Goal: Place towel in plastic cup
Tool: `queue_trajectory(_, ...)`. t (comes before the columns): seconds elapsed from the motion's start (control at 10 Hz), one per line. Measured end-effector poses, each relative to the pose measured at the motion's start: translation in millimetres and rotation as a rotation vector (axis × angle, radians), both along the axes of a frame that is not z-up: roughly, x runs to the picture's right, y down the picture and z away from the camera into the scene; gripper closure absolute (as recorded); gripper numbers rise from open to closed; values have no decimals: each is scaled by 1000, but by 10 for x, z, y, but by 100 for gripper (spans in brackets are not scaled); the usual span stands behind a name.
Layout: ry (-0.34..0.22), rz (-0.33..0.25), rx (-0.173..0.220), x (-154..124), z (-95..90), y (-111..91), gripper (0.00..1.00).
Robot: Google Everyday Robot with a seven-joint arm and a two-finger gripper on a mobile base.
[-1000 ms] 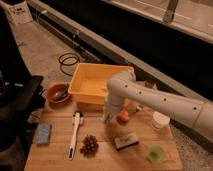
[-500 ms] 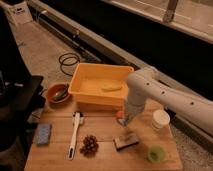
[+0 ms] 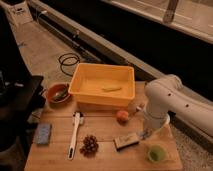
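A small beige block with a black underside is lying on the wooden table, right of centre near the front. The plastic cup is short and translucent light green; it stands upright at the table's front right corner. My gripper hangs from the white arm and points down just right of the block, behind and left of the cup. It is well above the table. I cannot tell whether it touches the block.
A yellow bin stands at the back with a pale item inside. An orange fruit, a pine cone, a white brush, a blue pad and a brown bowl are spread over the table.
The arm has swung right, from over the orange fruit to the table's right side. The gripper now sits higher, beside the block. The block and cup have not moved.
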State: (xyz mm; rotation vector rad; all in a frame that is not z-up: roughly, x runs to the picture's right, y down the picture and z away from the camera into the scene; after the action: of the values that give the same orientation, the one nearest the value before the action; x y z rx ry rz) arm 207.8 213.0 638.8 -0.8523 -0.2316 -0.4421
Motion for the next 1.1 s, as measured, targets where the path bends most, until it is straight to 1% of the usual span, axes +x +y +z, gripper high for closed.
queue_trajectory(0.8,-3,-1,-2,-16,6,2,90)
queue_trajectory(0.9,-7,6,-8,2,4,40,90)
queue_trajectory(1.1,-4,50,-22,191,-74,195,90)
